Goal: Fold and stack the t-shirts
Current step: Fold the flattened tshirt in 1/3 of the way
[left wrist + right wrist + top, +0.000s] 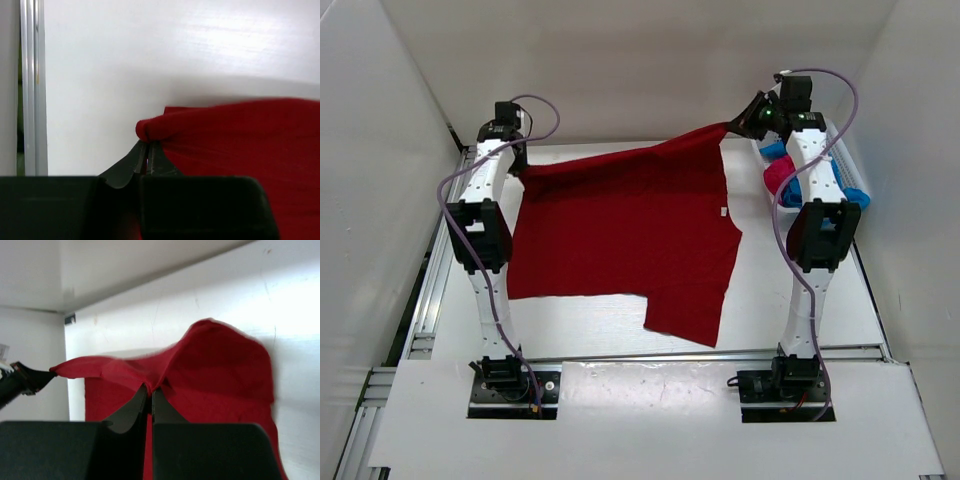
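Dark red t-shirt (620, 235) pinched at two corners over the white desk (800, 310).
Left jaws and right jaws are each clamped on a far corner, that edge raised; the rest lies spread on the desk.

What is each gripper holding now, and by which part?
Both hold the dark red t-shirt: the left gripper pinches its far-left corner, the right gripper its far-right corner.
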`<state>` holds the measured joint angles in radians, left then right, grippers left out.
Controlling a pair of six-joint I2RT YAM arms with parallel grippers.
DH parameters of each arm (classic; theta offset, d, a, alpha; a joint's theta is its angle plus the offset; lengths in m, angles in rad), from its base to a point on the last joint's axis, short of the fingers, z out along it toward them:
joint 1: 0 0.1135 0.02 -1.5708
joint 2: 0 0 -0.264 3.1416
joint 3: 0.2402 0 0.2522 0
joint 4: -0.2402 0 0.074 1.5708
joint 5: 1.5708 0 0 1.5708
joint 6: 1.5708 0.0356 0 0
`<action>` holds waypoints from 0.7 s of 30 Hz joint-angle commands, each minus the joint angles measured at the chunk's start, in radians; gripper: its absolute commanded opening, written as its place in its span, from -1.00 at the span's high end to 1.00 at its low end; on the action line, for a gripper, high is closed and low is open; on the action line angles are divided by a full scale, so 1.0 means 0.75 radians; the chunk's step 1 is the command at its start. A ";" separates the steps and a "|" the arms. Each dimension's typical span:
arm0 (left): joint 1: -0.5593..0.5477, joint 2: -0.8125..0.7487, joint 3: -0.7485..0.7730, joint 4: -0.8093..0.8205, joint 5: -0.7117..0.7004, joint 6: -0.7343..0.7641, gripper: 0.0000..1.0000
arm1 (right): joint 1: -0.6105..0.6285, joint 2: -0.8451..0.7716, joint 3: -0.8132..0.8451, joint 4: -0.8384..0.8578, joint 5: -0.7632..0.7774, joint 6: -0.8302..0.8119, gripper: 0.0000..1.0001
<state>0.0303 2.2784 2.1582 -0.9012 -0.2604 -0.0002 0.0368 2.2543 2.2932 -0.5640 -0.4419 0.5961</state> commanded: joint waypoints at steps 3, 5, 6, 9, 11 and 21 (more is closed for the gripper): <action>-0.018 0.008 0.100 0.109 0.067 0.000 0.79 | -0.022 -0.062 -0.116 0.161 0.002 0.075 1.00; -0.032 0.008 0.062 0.109 0.067 0.000 0.79 | -0.022 -0.093 -0.198 0.161 -0.026 0.060 1.00; -0.032 0.008 0.039 0.109 0.067 0.000 0.79 | -0.022 -0.107 -0.229 0.161 -0.041 0.048 1.00; -0.032 -0.009 -0.043 0.109 0.041 0.000 0.79 | -0.022 -0.175 -0.372 0.132 -0.065 0.011 1.00; -0.032 -0.021 -0.055 0.109 -0.031 0.000 0.79 | -0.022 -0.232 -0.478 0.132 -0.065 -0.007 1.00; -0.032 -0.035 -0.170 0.001 -0.179 0.000 0.79 | -0.022 -0.398 -0.699 0.065 -0.053 -0.075 1.00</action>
<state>0.0036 2.2845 2.0472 -0.8497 -0.3386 0.0002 0.0246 2.0239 1.7992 -0.5198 -0.4698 0.5678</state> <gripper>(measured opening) 0.129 0.014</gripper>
